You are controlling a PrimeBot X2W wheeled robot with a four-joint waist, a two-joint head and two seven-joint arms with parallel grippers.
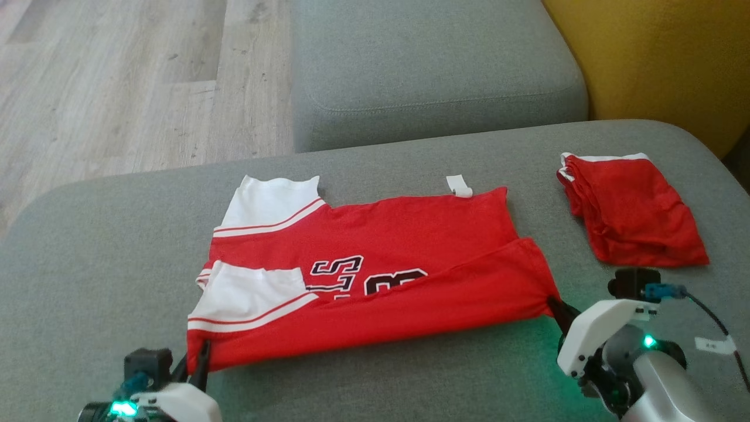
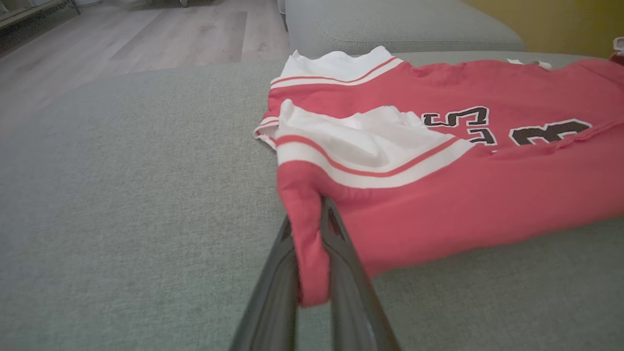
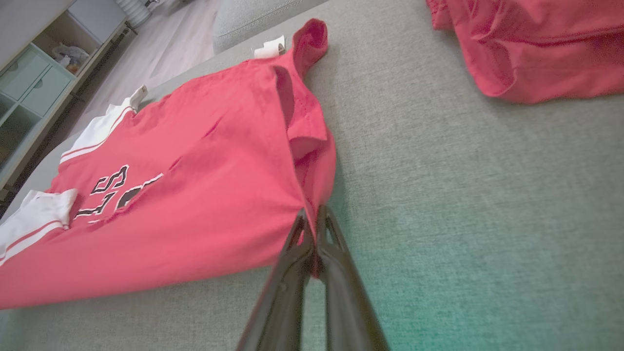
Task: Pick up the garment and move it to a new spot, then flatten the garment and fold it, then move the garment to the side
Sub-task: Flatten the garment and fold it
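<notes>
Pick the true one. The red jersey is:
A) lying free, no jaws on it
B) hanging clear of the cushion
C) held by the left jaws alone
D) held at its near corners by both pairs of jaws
D: the left jaws and the right jaws each stand shut on a near corner of the jersey, most of which lies on the cushion.

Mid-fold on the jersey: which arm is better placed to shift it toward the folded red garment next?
Right, probably. The right gripper is shut on the corner of the jersey nearest the folded red garment; the left gripper pinches the far, sleeve-side corner.
</notes>
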